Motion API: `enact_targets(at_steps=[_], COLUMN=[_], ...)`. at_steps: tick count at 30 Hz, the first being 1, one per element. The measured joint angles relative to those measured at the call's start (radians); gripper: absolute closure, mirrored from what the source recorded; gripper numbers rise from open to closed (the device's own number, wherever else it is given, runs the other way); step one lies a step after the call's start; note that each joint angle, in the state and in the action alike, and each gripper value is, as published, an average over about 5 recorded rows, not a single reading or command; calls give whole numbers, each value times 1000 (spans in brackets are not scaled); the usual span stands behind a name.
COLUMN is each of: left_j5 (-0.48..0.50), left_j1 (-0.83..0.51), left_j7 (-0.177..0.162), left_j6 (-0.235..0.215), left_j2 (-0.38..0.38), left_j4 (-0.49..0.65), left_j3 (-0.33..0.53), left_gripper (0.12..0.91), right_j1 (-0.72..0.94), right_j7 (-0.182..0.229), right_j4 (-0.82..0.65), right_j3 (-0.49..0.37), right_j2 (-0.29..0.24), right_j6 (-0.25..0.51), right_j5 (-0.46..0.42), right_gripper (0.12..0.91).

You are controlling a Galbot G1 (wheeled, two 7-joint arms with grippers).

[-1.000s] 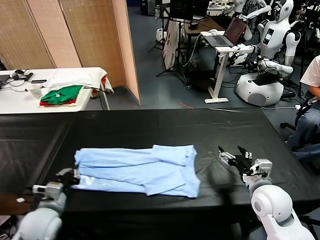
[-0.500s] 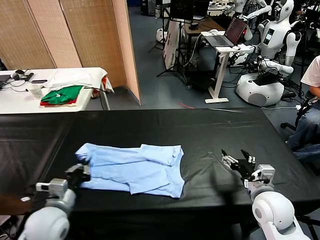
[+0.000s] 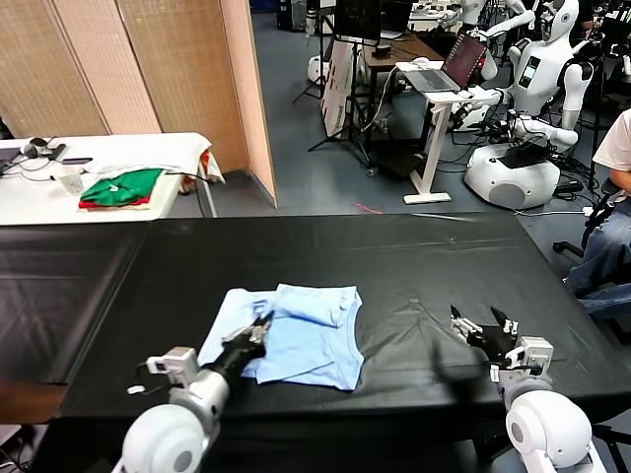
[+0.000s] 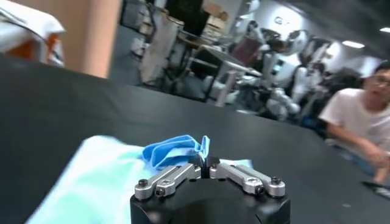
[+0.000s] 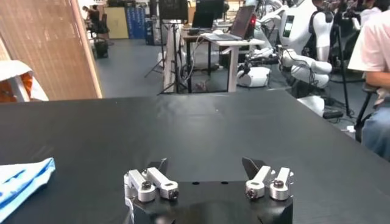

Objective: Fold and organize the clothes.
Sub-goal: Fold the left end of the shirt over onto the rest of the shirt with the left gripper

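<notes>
The light-blue T-shirt (image 3: 296, 335) lies folded over on itself near the front of the black table (image 3: 414, 256), a little left of its middle. My left gripper (image 3: 261, 326) is shut on a bunched fold of the shirt's left part, carried across the rest of the cloth; in the left wrist view the pinched blue fabric (image 4: 173, 151) rises just beyond the gripper (image 4: 206, 163). My right gripper (image 3: 485, 324) hovers open over bare tabletop well to the right of the shirt, holding nothing (image 5: 204, 167); a shirt corner (image 5: 21, 179) shows at that view's edge.
A white side table (image 3: 39, 192) at the back left holds green-and-red folded garments (image 3: 120, 187) and a white cloth (image 3: 148, 153). A seated person (image 3: 611, 207) is at the table's right end. Other robots (image 3: 537, 89) and a laptop stand (image 3: 444, 99) are beyond.
My left gripper has dragged the shirt's left end to the right, over the rest, so the shirt now spans about three-quarters of its earlier width. The right gripper has drifted slightly nearer, still open.
</notes>
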Motion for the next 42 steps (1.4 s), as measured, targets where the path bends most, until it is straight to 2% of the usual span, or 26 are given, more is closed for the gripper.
enact_targets(at_steps=[13, 37, 40, 42], left_j5=[15, 86, 88, 81], left_j1=[-91, -141, -136, -132], left_j7=[3, 2, 2, 3], left_j6=[-9, -34, -34, -36], left_j2=[-73, -203, -209, -214], left_j4=[74, 215, 218, 214], left_j3=[109, 163, 163, 163], left_gripper=[855, 855, 816, 728], right_j1=[-4, 15, 23, 30], right_j7=[-1, -8, -11, -14], right_j4=[-6, -23, -23, -22], right_j3=[-1, -34, -46, -56], right_j2=[1, -9, -18, -25], right_j6=[-1, -2, -4, -7], right_j5=[-11, -23, -23, -18], right_gripper=[118, 118, 118, 118])
